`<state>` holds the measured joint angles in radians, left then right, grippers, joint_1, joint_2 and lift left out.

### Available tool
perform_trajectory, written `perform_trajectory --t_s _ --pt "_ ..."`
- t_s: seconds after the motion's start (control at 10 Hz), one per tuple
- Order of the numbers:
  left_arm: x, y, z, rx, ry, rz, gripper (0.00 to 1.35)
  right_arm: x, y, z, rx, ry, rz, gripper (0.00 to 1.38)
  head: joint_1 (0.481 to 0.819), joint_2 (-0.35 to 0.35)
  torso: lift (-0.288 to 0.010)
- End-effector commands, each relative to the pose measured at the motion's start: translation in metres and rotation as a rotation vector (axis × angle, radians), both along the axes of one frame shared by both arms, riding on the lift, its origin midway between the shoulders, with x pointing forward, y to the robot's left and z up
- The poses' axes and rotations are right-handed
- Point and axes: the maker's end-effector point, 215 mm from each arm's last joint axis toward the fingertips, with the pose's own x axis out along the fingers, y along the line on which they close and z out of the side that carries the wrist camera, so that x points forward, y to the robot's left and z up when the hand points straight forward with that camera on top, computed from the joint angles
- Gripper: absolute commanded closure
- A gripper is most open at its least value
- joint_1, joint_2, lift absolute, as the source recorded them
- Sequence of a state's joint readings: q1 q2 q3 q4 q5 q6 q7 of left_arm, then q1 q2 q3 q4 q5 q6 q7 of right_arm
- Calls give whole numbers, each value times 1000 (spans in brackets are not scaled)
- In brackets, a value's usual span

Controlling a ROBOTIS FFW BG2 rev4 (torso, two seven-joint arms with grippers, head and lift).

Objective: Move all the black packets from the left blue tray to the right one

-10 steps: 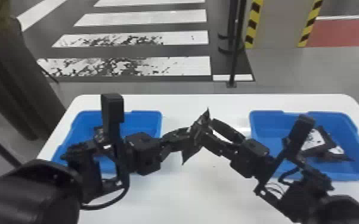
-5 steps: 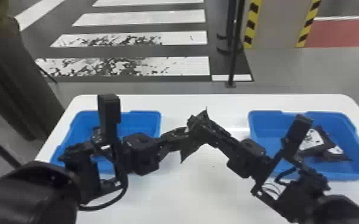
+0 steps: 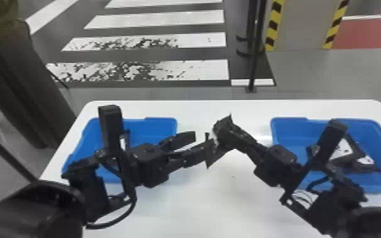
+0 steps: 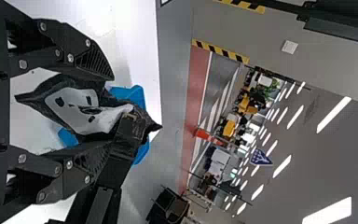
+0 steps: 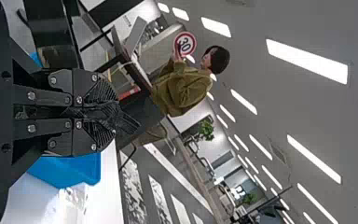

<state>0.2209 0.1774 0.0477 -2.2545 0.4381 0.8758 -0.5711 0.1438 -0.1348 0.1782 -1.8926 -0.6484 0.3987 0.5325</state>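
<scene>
So the packet (image 4: 81, 109) is pinched by the right gripper (image 5: 113, 114), fingers closed up on it, above the table (image 3: 218, 202) between the trays. The left gripper (image 3: 203, 141) is spread well open, with part of the packet sitting between its fingers. Nothing looks clamped by it, though whether the packet is brushed by the lower finger can't be told. Looks like a handover, with the right side doing the holding.

What could go wrong? The packet is floppy-looking and gripped near one end, so it could be twisted or tugged loose if a corner gets snagged on a left finger as the arms are parted. The grippers are really close too, so a knock could be caused by a sideways move; probably best if they're separated straight out first.

Further out, at least one black-and-white packet (image 3: 356, 152) is already lying in the right tray (image 3: 289, 120). The left tray (image 3: 161, 121) is partly blocked by the left arm, so whether anything's left in there can't be told.
</scene>
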Motion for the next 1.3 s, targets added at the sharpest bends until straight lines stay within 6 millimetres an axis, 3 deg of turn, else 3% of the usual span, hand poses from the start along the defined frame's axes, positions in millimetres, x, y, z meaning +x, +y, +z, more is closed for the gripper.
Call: perform_trajectory --t_s 0.0,0.2,0.4,0.6,0.7,0.9,1.0,1.2 --pt "0 9 -2 -9 2 21 208 21 -33 -6 -37 -18 -76 1277 695 99 -140" --pt "-2 24 -4 -18 5 56 208 49 -94 -12 -116 -44 -211 1277 695 60 -140" --pt "-2 56 -4 -2 -6 124 208 77 -166 -17 -235 -76 -378 1277 695 10 -140" --pt "-5 93 -11 20 5 198 219 88 -209 -40 -294 -42 -491 1277 695 -39 -140" --pt "-6 111 -12 33 7 233 219 89 -219 -60 -315 -3 -512 1191 695 -43 -140" --pt "-4 154 -14 93 -2 321 219 86 -237 -79 -397 15 -568 274 695 -32 -140" --pt "-4 181 -18 134 3 375 219 77 -243 -80 -436 12 -598 45 695 -19 -140" --pt "-8 237 -25 211 18 488 219 44 -245 -65 -519 -28 -645 153 695 23 -140"
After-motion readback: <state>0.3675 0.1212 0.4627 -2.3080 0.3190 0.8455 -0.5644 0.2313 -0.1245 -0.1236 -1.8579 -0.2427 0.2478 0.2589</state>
